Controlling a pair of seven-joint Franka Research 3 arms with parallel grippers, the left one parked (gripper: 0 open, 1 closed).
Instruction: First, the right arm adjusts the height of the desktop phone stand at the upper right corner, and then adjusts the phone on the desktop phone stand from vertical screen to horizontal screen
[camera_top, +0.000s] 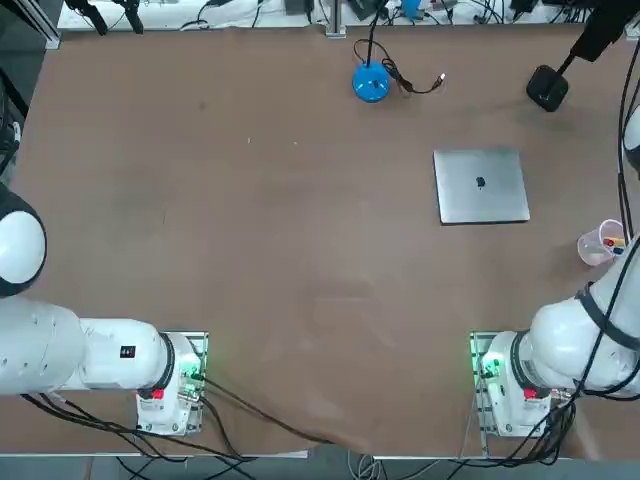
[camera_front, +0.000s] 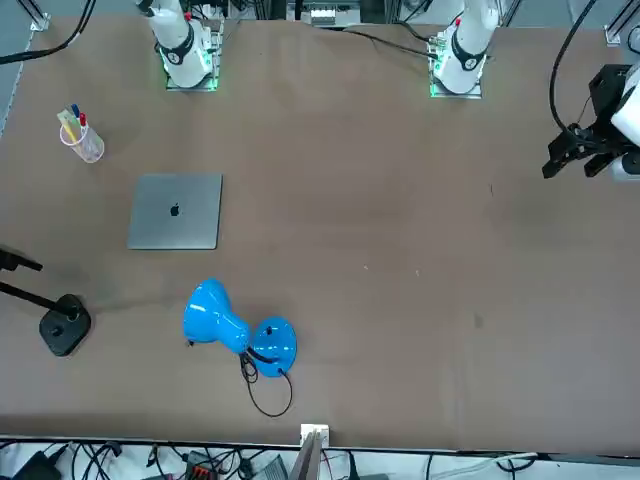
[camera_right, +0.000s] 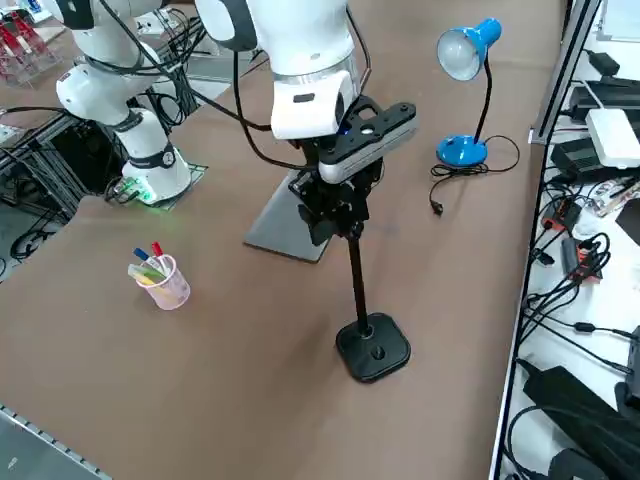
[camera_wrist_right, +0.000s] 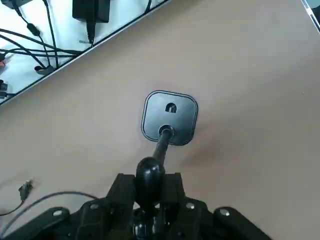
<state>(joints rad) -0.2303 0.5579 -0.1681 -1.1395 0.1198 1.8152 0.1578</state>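
**Pincer grips the top of the stand pole**

The right arm's pincer (camera_right: 335, 215) is pinching the top of the desktop phone stand (camera_right: 371, 345), which sits at the far right corner of the brown surface (camera_right: 230, 350). If the arm pulls sideways, the small base could tip or slide. The pincer covers the pole's top, and I cannot make out the phone anywhere.

A wide brown matte table (camera_top: 250, 220) fills the scene. Beyond its far edge runs a white ledge (camera_right: 590, 330) strewn with tangled black cables (camera_right: 575, 260) and power adapters.
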